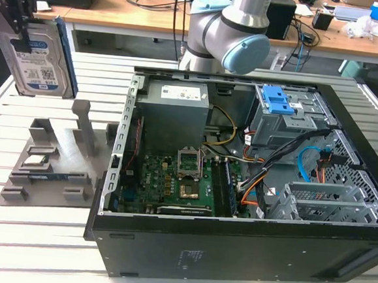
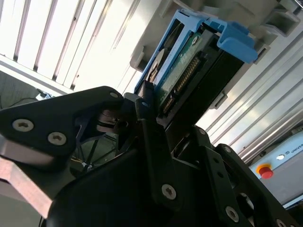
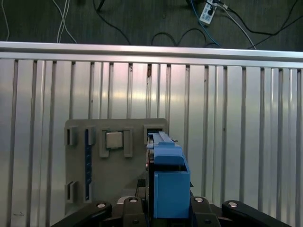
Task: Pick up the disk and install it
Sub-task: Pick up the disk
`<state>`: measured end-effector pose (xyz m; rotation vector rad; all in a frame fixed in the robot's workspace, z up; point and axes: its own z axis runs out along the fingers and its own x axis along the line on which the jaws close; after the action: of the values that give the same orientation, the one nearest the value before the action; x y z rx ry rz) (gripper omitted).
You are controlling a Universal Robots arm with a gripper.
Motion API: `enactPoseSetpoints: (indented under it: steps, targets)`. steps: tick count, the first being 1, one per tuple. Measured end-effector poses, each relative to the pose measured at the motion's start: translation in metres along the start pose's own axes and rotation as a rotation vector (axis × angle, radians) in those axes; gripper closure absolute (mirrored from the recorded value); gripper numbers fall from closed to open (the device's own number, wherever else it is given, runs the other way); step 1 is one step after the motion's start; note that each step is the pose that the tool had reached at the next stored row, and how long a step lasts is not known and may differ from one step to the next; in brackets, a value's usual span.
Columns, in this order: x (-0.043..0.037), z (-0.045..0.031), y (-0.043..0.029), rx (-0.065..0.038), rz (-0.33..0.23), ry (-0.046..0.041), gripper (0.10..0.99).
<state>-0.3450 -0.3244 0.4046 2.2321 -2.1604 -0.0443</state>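
1. The gripper (image 1: 17, 11) is clenched on the disk (image 1: 41, 58) and holds it up in the air, at the exterior view's left.
2. The disk stands upright, with its white-and-blue label facing the camera. Its bright blue frame runs along its edges.
3. In the second wrist view the black fingers (image 2: 150, 142) press on the disk from both sides (it is squeezed tight between them).
4. The disk hangs above a grey holder (image 1: 49, 170) that sits on the table (image 1: 36, 247). The disk does not touch the holder.
5. In the first wrist view the blue edge of the disk points down toward the grey holder. A small silver square part (image 3: 113, 140) lies in the holder beside a long thin strip (image 3: 87, 161).
6. The open computer case (image 1: 233, 250) lies on the table toward the exterior view's right, well apart from the disk.
7. Inside the case there is a green board (image 1: 166, 179), a big grey power box (image 1: 175, 111) and a blue latch (image 1: 277, 99) on a grey metal cage.
8. The robot arm (image 1: 231, 27) rises behind the case.
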Motion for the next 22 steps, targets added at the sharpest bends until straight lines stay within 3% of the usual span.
enactPoseSetpoints:
  steps: [8, 18, 22]
  targets:
    - [0.0, -0.0091, 0.0004, 0.0, 0.0, 0.0, 0.725]
    - [0.0, -0.0151, 0.0007, 0.0, 0.0, 0.0, 0.725]
    - [0.0, -0.0215, 0.001, 0.0, 0.0, 0.0, 0.725]
